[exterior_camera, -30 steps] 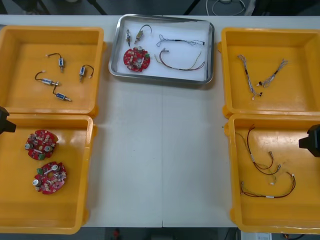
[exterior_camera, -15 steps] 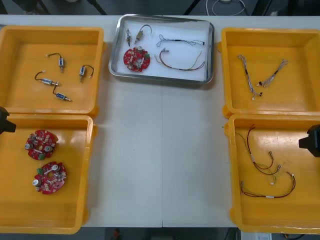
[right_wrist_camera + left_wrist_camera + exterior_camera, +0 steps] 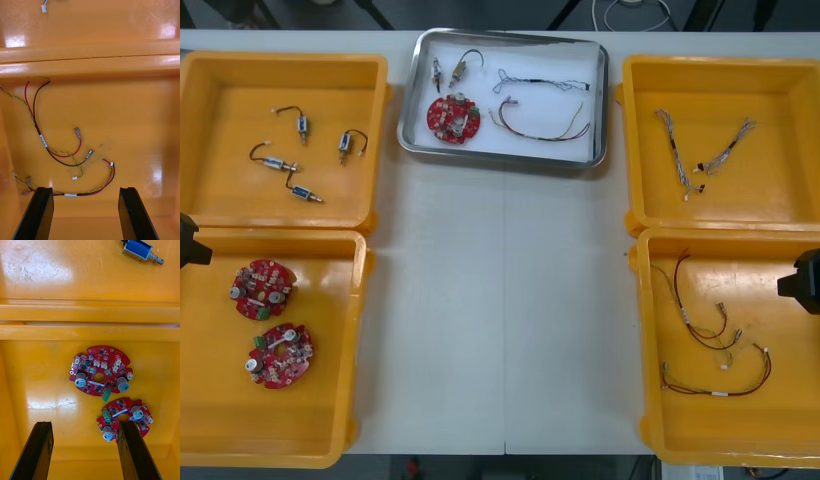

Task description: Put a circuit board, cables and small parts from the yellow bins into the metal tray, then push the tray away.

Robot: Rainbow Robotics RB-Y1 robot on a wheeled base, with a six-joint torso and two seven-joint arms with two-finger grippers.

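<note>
The tray [image 3: 604, 100] sits at the table's [image 3: 500, 300] far edge between the bins [image 3: 628, 140]. It holds a red board [image 3: 453, 119], cables [image 3: 545, 131] and small parts [image 3: 450, 70]. The white cable labels [image 3: 42, 141] are too small to read. The left gripper [image 3: 85, 425] hangs spread over two bin boards [image 3: 99, 371]. The right gripper [image 3: 85, 191] hangs spread over loose wires [image 3: 56, 155].

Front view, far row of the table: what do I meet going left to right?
Left yellow plastic bin holding small metal parts → rectangular metal tray, white inside → right yellow plastic bin holding twisted blue and white cables.
</note>
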